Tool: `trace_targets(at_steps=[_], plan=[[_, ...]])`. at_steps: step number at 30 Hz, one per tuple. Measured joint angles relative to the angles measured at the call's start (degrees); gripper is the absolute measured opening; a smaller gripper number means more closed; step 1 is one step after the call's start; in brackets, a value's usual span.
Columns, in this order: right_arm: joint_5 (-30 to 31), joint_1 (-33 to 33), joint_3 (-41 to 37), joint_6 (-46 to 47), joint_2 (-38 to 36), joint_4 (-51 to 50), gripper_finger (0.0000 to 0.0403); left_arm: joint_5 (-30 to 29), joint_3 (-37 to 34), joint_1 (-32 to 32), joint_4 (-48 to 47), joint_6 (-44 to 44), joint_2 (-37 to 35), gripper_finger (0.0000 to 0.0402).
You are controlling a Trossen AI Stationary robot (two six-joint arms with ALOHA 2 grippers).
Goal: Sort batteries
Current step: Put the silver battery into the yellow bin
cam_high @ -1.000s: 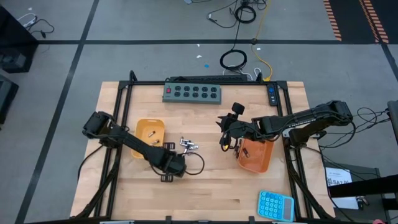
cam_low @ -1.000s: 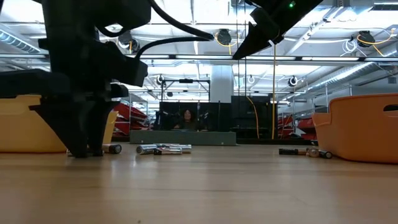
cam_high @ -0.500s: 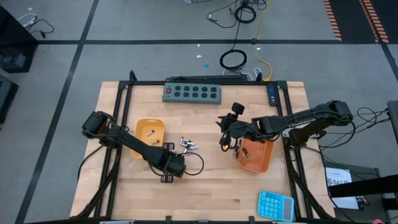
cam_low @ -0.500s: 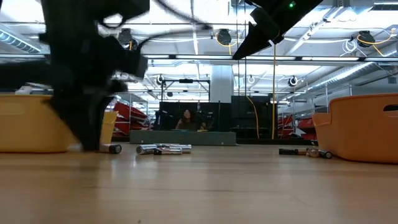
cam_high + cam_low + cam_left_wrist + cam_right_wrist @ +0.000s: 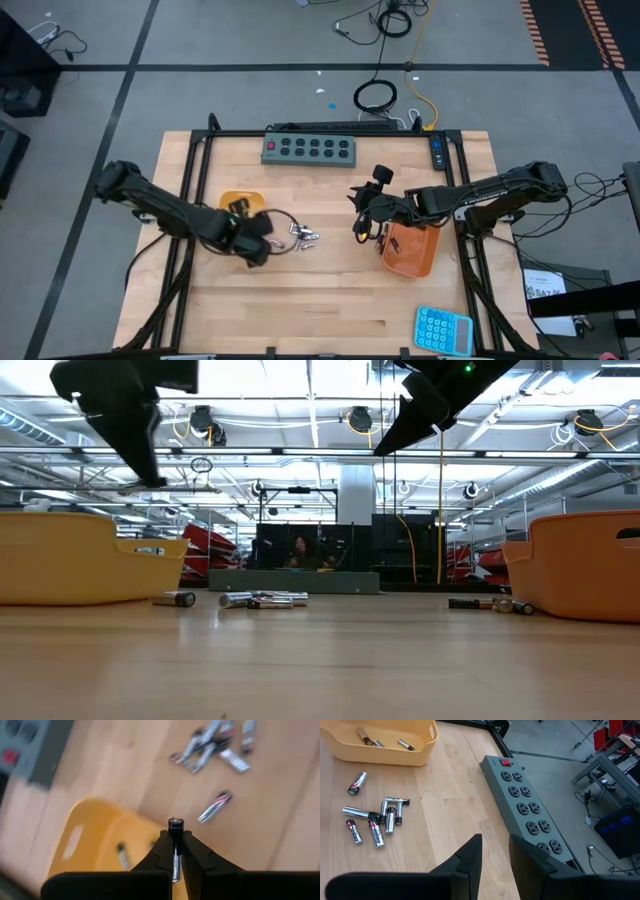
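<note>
While the left gripper [image 5: 175,851] is squeezed tight on one thin battery [image 5: 175,840], it hangs above the edge of the yellow tray [image 5: 95,847], which already has a few batteries inside. More batteries [image 5: 303,236] lie in a little pile on the counter [image 5: 330,300] just beside that tray, and one lies by itself [image 5: 214,806] between the pile and the tray. The right gripper [image 5: 495,851] waits above the counter near the orange tray [image 5: 412,252], with its fingers only a little apart and nothing between them. I think the next job is to let the battery go over the yellow tray. It could go wrong, because the gripper looks to be over the tray's edge and not its middle. If it lets go there, the battery might hit the rim and roll away across the counter. The battery is also pinched along its length, with only its tip sticking out, so it could slip out crooked. The gray power strip [image 5: 309,148] lies well apart at the back.
</note>
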Motion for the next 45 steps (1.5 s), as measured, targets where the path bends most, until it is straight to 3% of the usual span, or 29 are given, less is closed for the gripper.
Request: trace_targets(at_steps=[8, 18, 27, 35, 45], plan=[[0.0, 0.0, 0.0, -0.02, 0.0, 0.17, 0.009, 0.76, -11.39, 3.86, 2.22, -7.79, -2.15, 0.0018], [0.0, 0.0, 0.0, -0.07, 0.0, 0.42, 0.009, 7.94, -21.73, 12.14, 13.3, -3.58, -2.28, 0.003], [0.0, 0.0, 0.0, -0.22, 0.0, 0.22, 0.009, 8.36, -21.85, 13.72, 13.47, -2.91, -2.28, 0.0081], [0.0, 0.0, 0.01, -0.2, 0.0, 0.22, 0.009, 8.5, -21.65, 13.7, 12.99, -2.96, -2.3, 0.0089], [-0.02, 0.0, 0.0, -0.2, 0.0, 0.22, 0.009, 5.85, -11.11, 13.63, 6.64, 4.84, -2.37, 0.0091]])
